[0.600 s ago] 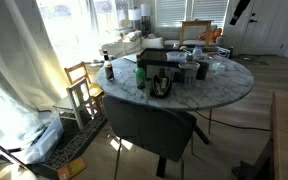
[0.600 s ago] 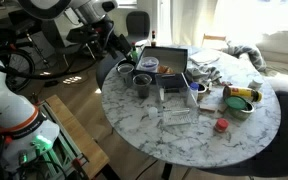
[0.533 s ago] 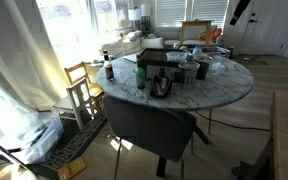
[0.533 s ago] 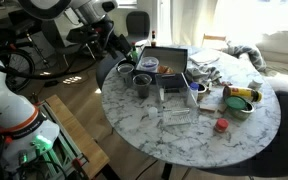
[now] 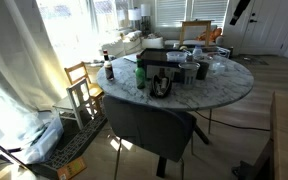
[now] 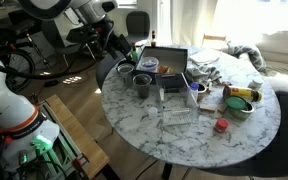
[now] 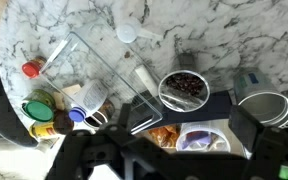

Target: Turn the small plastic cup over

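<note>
Marble table (image 7: 234,30), cluttered: approach step. Gripper (image 7: 189,125) spread, empty; next, lower fingers (image 7: 248,124) around cup (image 7: 146,80) just ahead.

A round white marble table (image 5: 229,92) stands on a wooden plank floor (image 6: 84,85). A dark upholstered chair (image 5: 149,125) is drawn up to its near edge, with a pale wooden chair (image 5: 81,82) just beside the table. Sunlight floods through sheer curtains (image 5: 16,55) and streaks the floor.
</note>
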### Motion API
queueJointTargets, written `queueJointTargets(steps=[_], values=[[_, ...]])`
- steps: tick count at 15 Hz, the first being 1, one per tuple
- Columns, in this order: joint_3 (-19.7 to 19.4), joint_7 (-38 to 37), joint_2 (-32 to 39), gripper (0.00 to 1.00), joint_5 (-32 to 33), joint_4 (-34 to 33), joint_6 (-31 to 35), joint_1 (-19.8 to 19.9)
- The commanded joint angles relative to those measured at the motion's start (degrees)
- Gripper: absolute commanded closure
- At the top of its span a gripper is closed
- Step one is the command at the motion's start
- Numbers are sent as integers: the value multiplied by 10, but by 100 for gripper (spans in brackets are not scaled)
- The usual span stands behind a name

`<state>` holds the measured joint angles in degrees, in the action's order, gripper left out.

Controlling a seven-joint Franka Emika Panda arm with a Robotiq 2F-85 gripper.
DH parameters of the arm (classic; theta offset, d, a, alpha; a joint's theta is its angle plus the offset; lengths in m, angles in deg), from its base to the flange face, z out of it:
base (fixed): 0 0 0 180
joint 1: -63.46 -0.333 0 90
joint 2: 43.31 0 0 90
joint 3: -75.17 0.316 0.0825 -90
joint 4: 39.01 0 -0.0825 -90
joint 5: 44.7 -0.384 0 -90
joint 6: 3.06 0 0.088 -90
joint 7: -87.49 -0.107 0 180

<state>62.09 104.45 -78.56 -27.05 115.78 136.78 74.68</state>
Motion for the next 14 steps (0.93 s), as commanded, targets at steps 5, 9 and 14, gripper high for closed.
queueJointTargets(steps=[5,9,14], values=[[31,-94,28,0,-57,-25,-41,-1],[66,-207,52,0,-91,-36,-66,7],[55,-291,91,0,-119,-34,-51,34]])
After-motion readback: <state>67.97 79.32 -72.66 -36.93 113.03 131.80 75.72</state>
